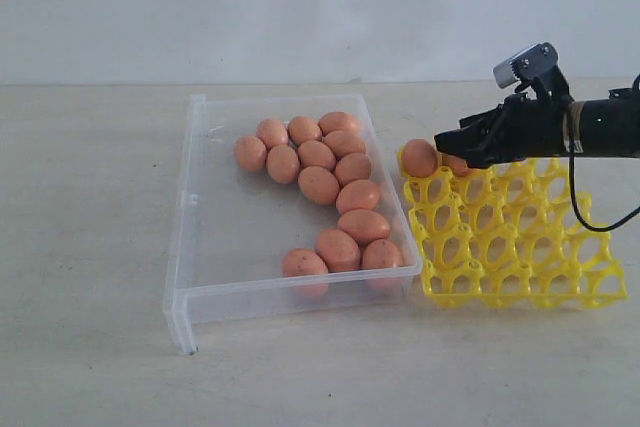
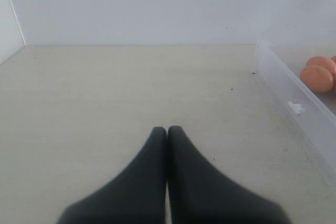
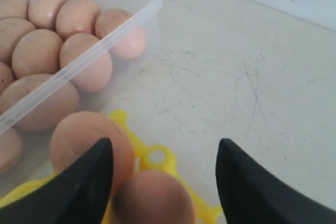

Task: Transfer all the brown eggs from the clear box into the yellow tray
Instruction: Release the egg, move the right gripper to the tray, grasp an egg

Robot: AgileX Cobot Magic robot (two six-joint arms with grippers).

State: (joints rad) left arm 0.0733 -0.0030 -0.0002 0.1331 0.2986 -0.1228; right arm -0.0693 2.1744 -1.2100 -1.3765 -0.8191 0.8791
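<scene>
Noted pale table point(image 1: 90, 347) across the whole exterior frame. Logged clear box point(image 1: 230, 237) at centre-left. Logged yellow tray point(image 1: 520, 247) at right, just beside the box's lower right corner. Observed right gripper point(image 3: 165, 145) over the tray's upper left corner, fingers spread wide, gripping nothing. Observed left gripper point(image 2: 167, 130) in its wrist view only, fingers pressed together, empty. Counted fourteen brown eggs point(image 1: 318, 185) in the box's right half. Counted two tray eggs point(image 1: 419, 158) in the upper left cups, one partly hidden by the gripper.

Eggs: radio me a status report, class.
Left gripper shut, over bare table. Right gripper open above tray, egg beneath it. About fourteen eggs in box. Nothing blocking.
</scene>
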